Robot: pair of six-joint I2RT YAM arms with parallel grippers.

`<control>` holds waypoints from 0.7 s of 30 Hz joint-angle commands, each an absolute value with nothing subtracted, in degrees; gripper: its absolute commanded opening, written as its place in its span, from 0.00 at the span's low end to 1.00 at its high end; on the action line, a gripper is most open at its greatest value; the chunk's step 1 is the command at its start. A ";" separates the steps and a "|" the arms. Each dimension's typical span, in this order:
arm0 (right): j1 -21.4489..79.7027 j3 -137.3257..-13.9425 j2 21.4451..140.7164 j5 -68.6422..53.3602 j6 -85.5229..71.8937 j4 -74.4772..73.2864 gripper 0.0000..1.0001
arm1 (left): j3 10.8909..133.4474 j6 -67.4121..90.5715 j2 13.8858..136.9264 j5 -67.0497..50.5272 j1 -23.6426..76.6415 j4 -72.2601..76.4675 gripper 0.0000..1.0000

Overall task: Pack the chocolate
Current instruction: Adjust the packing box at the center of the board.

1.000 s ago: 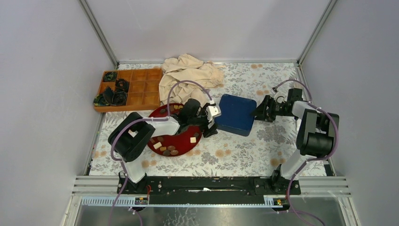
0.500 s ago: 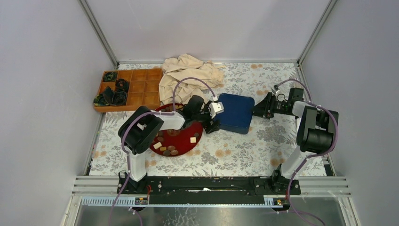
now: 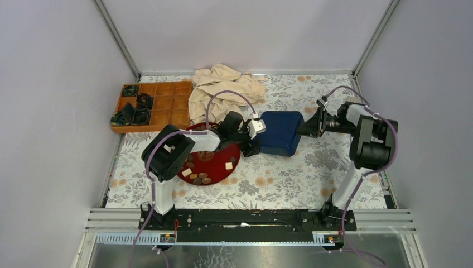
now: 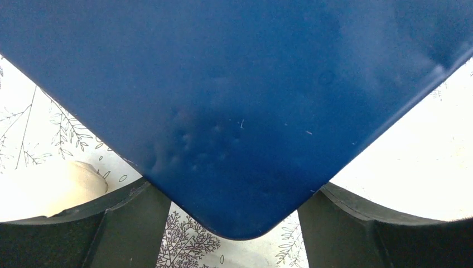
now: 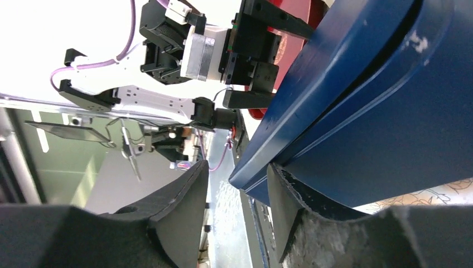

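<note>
Bracing the blue box [image 3: 280, 133] is looking wise: the left gripper [image 4: 234, 195] is straddling its corner, jaws wide and empty, the right gripper [image 5: 237, 167] is bracketing its opposite edge half-open, unclamped, needing a square pinch, while the chocolate [image 3: 199, 178] is lying on the red plate [image 3: 217, 170] alongside.

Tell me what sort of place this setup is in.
Most likely a robot test cell, not a kitchen or shop: bare grey walls on aluminium posts, a black mounting rail at the near edge, and staged props such as the blue box on a floral tablecloth.
</note>
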State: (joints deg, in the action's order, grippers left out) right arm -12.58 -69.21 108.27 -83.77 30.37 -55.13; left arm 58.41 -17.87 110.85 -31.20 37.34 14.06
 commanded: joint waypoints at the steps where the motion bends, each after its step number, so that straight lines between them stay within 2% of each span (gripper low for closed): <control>1: -12.99 -71.44 113.51 -92.39 58.88 -83.50 0.50 | 60.48 -18.88 110.66 -34.75 39.07 17.06 0.82; 6: -13.40 -71.19 110.44 -91.53 60.64 -83.33 0.55 | 60.66 -18.82 110.92 -34.53 39.26 16.48 0.82; 21: -14.74 -67.42 111.33 -87.51 64.16 -83.10 0.58 | 61.39 -20.62 109.68 -31.45 40.34 11.16 0.85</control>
State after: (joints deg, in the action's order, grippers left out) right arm -15.22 -68.55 112.92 -85.19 61.14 -80.88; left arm 60.05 -18.98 111.04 -30.37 38.89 10.76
